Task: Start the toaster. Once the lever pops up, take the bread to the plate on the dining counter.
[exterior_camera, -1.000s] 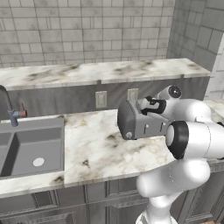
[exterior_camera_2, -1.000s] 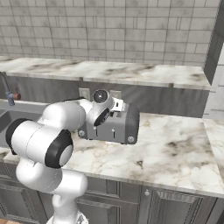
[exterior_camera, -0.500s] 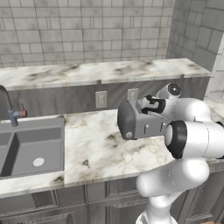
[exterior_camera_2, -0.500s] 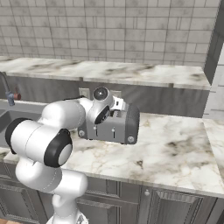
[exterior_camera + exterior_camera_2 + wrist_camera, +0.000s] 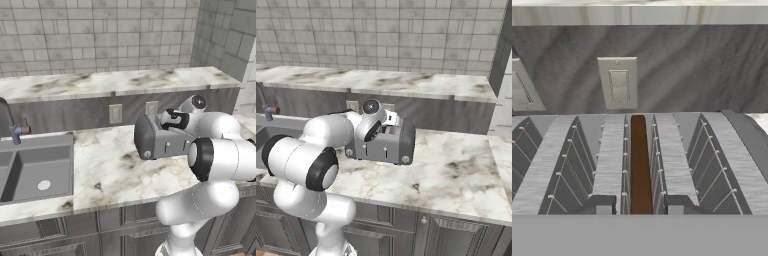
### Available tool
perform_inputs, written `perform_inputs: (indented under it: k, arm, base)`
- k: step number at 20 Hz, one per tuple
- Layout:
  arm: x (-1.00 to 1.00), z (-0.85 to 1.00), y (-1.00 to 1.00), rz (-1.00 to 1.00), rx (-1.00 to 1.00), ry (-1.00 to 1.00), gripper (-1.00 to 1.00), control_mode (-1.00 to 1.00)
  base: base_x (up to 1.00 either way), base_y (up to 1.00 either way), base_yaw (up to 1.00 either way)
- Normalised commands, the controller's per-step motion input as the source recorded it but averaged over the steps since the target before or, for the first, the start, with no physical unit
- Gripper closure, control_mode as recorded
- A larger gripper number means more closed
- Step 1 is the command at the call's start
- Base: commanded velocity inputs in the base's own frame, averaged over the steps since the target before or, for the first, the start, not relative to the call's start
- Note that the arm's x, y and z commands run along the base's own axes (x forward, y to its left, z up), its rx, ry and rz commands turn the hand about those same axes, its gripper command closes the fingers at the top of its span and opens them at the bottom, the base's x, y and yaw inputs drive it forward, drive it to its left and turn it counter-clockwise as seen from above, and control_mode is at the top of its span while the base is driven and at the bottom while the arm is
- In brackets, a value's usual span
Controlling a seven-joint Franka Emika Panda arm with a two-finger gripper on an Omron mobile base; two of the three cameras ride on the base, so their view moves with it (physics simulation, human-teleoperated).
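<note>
Now 1 toaster (image 5: 155, 140), 1 bread (image 5: 640, 165) in slot; fingers (image 5: 604, 205) straddle it, grip unclear.

Arm (image 5: 220, 150) glossy white, built of fat rounded segments; same arm (image 5: 311, 150) seen from other side. Joints marked by black bands and black round end caps. Small white disc with dark ring on wrist. Hand section white, with dark patches. Gripper (image 5: 636, 205): two small dark grey finger tips, squared, blocky. No cables, screws or lettering visible.
</note>
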Motion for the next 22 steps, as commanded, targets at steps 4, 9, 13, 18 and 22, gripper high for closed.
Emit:
perform_inputs:
  k: [4,9,13,18,22]
  arm:
    - [0.00,0.00,0.00,0.00,0.00,0.00,1.00,-1.00]
    - [0.00,0.00,0.00,0.00,0.00,0.00,1.00,-1.00]
    - [0.00,0.00,0.00,0.00,0.00,0.00,1.00,-1.00]
    - [0.00,0.00,0.00,0.00,0.00,0.00,1.00,-1.00]
    - [0.00,0.00,0.00,0.00,0.00,0.00,1.00,-1.00]
  base:
    - [0.00,0.00,0.00]
    - [0.00,0.00,0.00]
    - [0.00,0.00,0.00]
    - [0.00,0.00,0.00]
    - [0.00,0.00,0.00]
